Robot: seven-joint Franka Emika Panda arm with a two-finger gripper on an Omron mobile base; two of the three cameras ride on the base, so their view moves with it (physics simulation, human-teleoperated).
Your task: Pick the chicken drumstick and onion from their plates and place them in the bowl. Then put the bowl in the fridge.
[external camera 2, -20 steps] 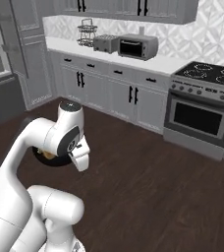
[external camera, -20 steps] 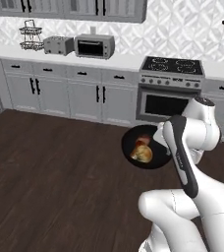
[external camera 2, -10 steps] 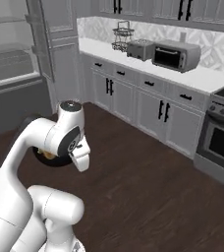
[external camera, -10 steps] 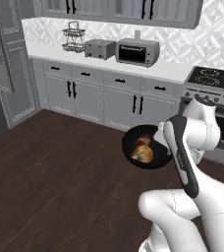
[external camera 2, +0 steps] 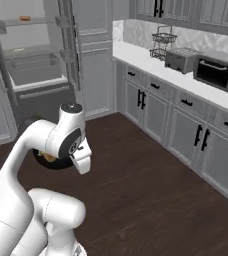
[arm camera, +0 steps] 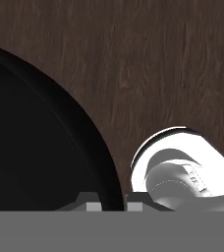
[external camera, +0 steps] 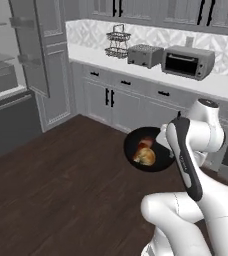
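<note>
The glossy dark bowl (external camera: 134, 148) hangs above the wooden floor, level, in front of my arm. Inside it lie the reddish-brown chicken drumstick (external camera: 146, 145) and, just in front of it, the yellowish onion (external camera: 145, 158). My gripper (arm camera: 111, 204) is shut on the bowl's rim (arm camera: 100, 147), one fingertip on each side of it. From the right base view a sliver of the bowl (external camera 2: 40, 155) peeks out behind my arm. The fridge (external camera: 5, 82) stands open at the left, with pale shelves (external camera 2: 28, 50) showing. The plates are out of view.
The open fridge door (external camera: 36, 47) stands between the fridge and the grey cabinets (external camera: 113, 102). On the counter sit a wire basket (external camera: 117, 42), a toaster (external camera: 145, 54) and a toaster oven (external camera: 188, 61). Dark wooden floor (external camera: 61, 175) stretches toward the fridge.
The whole scene has slid to the right as the base turned left. The stove has mostly left the views and the open fridge has come in. The bowl stays held in the same pose.
</note>
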